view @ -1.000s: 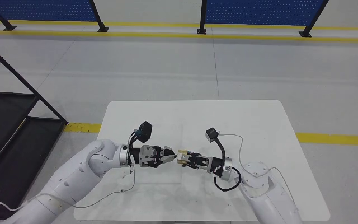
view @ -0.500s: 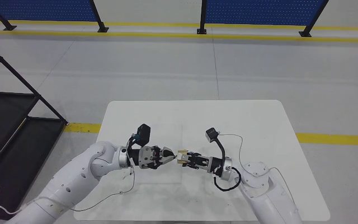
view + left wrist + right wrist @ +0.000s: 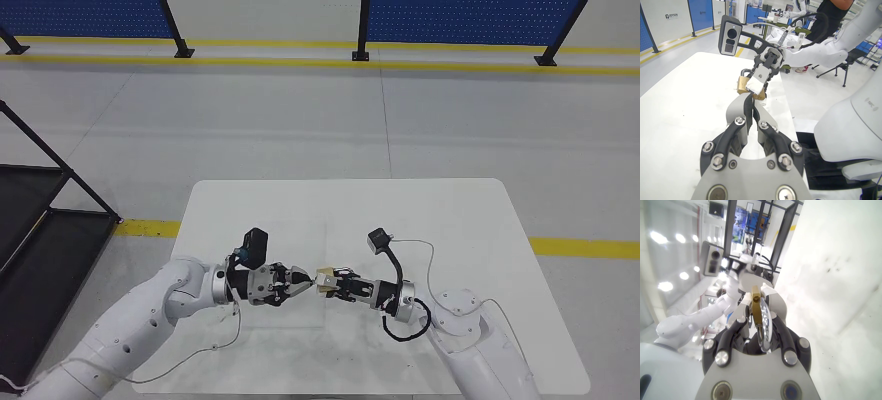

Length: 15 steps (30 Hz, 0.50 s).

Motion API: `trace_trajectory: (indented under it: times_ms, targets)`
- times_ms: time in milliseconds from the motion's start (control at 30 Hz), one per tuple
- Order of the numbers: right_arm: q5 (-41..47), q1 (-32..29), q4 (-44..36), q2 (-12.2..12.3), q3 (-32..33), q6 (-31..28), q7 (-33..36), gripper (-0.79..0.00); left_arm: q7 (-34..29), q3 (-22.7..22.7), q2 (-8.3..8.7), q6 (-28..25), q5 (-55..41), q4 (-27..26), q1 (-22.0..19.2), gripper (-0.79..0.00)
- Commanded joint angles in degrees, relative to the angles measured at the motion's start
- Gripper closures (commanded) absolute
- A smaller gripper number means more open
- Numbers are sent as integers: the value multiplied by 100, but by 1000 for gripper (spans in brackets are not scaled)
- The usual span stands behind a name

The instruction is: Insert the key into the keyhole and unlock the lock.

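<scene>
A brass padlock (image 3: 326, 281) with a steel shackle (image 3: 745, 72) hangs above the white table (image 3: 420, 220), held by my right gripper (image 3: 331, 284), which is shut on its body. In the right wrist view the padlock (image 3: 755, 306) sits edge-on between the fingers of the right gripper (image 3: 755, 294). My left gripper (image 3: 304, 283) faces it from the other side. In the left wrist view the left gripper (image 3: 751, 95) is shut, its tips against the base of the padlock (image 3: 743, 84). The key is pinched between its black pads and almost wholly hidden.
Both grippers meet over the near middle of the table, a little above its top. A black rack (image 3: 40, 220) stands on the floor off the table's left side. Blue barrier panels (image 3: 460, 20) line the far floor.
My left wrist has rolled, its camera swinging lower and nearer the gripper, while the fingertips stay at the padlock's base. The right arm and the padlock have held still.
</scene>
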Motion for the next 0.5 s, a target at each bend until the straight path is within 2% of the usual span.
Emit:
trace_trajectory:
  times_ms: [0,467]
  targets:
    - [0,0,0,0,0,0,0,0,81,-21,-11,0,97,-12,25,0]
    - [0,0,0,0,0,0,0,0,583,-276,-76,258,798,-181,314,0]
